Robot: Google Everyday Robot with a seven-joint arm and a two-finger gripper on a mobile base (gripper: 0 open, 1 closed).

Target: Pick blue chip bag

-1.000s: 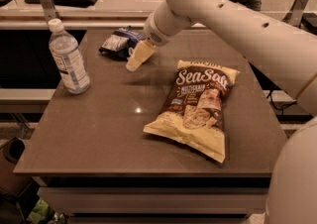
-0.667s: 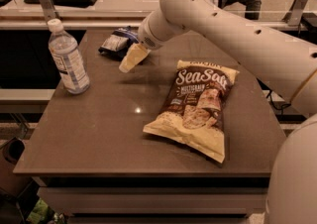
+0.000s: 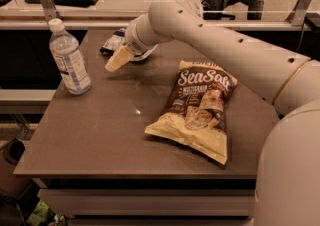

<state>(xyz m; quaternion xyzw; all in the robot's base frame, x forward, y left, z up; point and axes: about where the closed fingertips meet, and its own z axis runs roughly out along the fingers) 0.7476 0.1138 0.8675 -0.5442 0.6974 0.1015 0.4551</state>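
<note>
Camera view: the gripper [image 3: 118, 59] hangs over the far part of the table [image 3: 100, 140], just in front of the blue chip bag [image 3: 111, 43].

The blue chip bag lies at the table's back edge, partly hidden behind the wrist of the arm [image 3: 225, 45], and only its dark, wrinkled left portion and part of its right edge show. The gripper points down and to the left as a cream wedge. It is open, but whether it touches the bag cannot be told. A clear water bottle [image 3: 69, 60] stands upright near the left edge. A large Sea Salt chip bag [image 3: 197, 112] lies flat on the right, well apart from the blue one.
</note>
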